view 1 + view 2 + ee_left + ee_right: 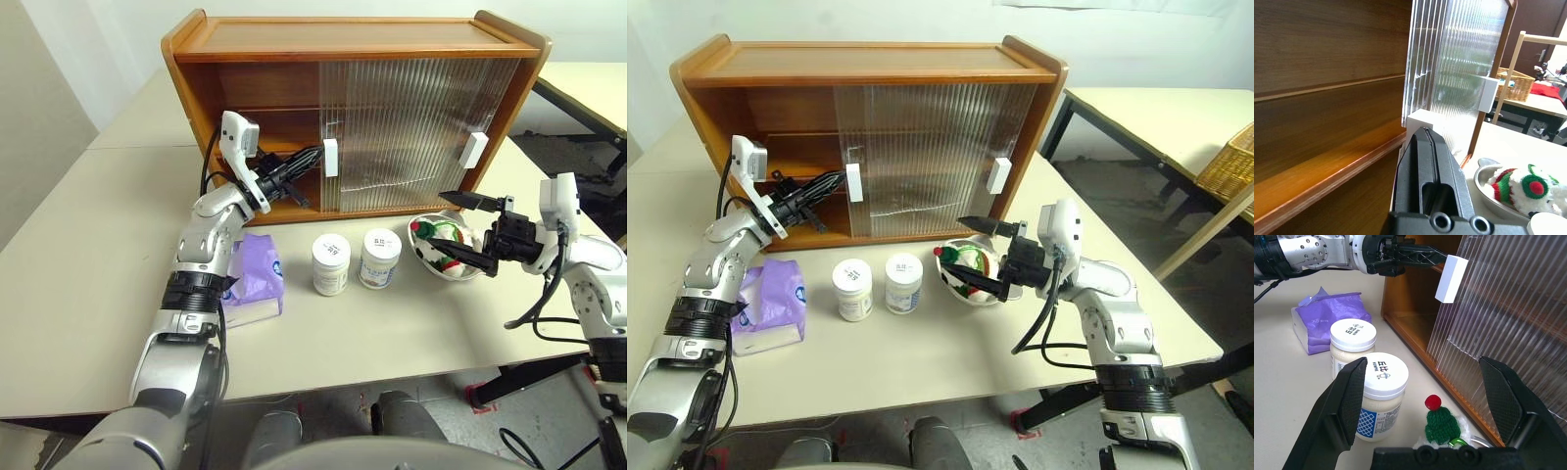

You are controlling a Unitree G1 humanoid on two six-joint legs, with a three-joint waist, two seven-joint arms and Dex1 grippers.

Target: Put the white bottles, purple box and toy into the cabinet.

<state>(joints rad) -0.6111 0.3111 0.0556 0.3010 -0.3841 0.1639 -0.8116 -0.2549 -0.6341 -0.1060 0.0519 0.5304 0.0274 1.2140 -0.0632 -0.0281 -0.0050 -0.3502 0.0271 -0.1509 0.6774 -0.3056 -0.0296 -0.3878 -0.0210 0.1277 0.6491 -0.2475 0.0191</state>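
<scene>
A pale beige table [88, 294] fills the foreground, with a seam where a second tabletop [137, 113] joins it behind; a white wall [921, 20] stands beyond; to the right another light table [1156, 117] on dark legs bears a wicker basket [1229, 162]; the floor [1097, 196] looks dark grey, perhaps carpet.
</scene>
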